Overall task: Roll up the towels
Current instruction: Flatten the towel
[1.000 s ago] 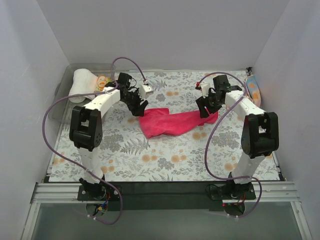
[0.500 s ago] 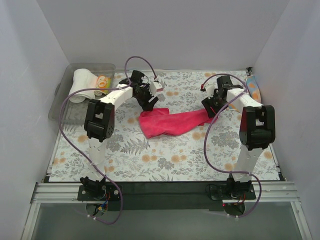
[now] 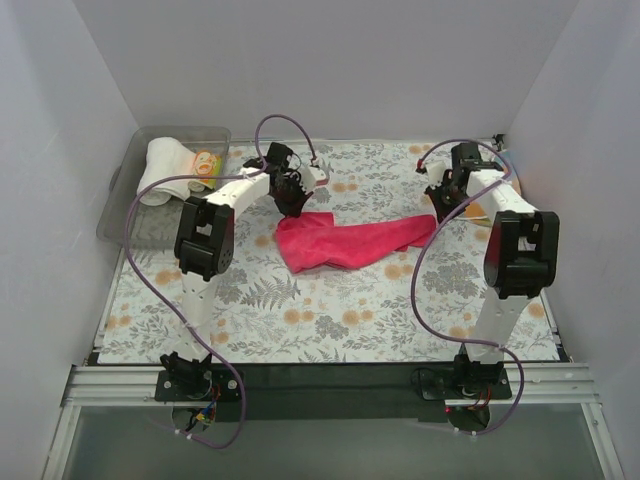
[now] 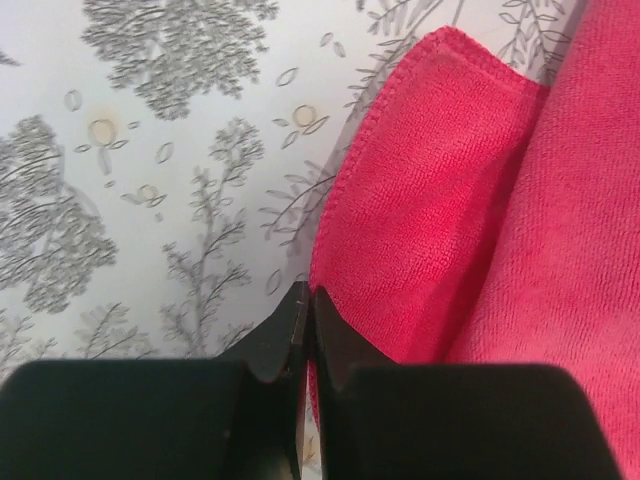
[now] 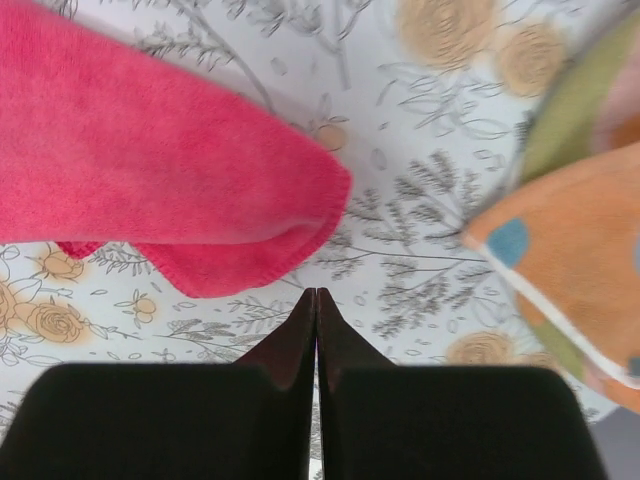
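- The magenta-red towel (image 3: 350,243) lies unrolled near the middle of the floral-covered surface (image 3: 300,310). It is a long strip running left to right, bunched and folded over itself at its left end.
- In the top view, both arms reach over the far half of the surface, one at each end of that towel. From there the fingertips are too small and dark to read.
- The left wrist camera fills this in: the left fingers (image 4: 270,350) are pressed together, and their tips sit right at the stitched hem of the towel's folded left end. The hem is pinched between the tips.
- The right wrist camera shows the right fingers (image 5: 290,345) also closed tip to tip. They are just short of the towel's rounded right end, with a sliver of the floral cover between tips and hem, and they hold nothing.
- That same view catches an orange towel (image 5: 570,270) with a blue spot at its right edge. The top view largely hides this towel behind the right arm.
- Only the top view shows the clear bin (image 3: 125,215) at the far left corner. In it are a white rolled towel (image 3: 160,168) and a yellow patterned towel (image 3: 207,163) beside it.
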Controlling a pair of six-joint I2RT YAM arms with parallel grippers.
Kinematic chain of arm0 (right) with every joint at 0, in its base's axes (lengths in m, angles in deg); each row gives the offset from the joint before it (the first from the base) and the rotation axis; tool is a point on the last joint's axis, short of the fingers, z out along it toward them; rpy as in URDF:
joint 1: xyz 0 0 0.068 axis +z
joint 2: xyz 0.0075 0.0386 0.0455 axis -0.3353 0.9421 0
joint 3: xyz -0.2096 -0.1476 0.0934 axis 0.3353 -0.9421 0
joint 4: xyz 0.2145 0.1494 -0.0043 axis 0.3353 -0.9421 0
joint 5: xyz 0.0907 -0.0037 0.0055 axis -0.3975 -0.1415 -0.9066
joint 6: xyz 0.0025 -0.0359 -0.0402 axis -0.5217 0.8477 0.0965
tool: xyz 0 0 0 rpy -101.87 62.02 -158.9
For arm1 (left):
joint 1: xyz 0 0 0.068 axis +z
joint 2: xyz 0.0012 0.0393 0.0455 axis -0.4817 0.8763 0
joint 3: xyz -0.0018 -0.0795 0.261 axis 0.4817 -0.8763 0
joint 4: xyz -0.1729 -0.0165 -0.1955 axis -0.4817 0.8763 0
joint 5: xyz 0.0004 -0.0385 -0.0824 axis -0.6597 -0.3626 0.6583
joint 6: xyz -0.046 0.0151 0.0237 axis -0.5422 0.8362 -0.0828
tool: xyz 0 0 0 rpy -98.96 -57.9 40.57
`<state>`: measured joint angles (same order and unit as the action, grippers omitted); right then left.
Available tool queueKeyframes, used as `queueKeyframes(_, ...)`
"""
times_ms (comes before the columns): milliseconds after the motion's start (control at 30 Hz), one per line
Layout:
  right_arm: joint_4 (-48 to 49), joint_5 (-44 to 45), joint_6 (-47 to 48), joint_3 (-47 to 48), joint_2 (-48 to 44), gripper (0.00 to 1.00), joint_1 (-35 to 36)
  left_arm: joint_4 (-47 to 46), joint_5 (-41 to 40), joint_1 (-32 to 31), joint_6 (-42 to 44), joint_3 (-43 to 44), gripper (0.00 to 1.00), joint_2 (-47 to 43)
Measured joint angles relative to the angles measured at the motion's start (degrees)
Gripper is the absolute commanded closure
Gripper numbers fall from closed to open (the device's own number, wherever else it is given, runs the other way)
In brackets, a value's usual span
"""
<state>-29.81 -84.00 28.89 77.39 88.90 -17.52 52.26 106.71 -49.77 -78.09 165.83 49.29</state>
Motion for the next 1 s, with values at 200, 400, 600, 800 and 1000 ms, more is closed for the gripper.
queueKeyframes(200, -0.2, -3.4, 0.0, 7.2, -0.9, 0.99, -4.2, 3.2, -0.4, 4.5, -3.6, 9.1, 1.0, 0.2)
queueKeyframes(400, -1.2, -6.7, 1.2, 7.7, -3.6, 0.22, -6.6, 4.3, 0.4, 10.6, -4.9, 6.6, 1.0, -3.9)
queueKeyframes(600, -2.7, -12.3, -3.5, 9.5, 4.2, 0.2, -4.9, 5.2, 0.8, 10.1, -5.9, -7.8, 1.0, -9.1)
queueKeyframes(800, -3.5, -14.4, -7.4, 12.1, 13.1, 0.18, -1.8, 5.4, 0.9, 9.2, -7.2, -10.7, 1.0, -9.3)
queueKeyframes(1000, -2.7, -16.3, -9.1, 17.3, 16.5, 0.39, 0.9, 5.5, 0.9, 9.3, -8.7, -10.7, 1.0, -9.7)
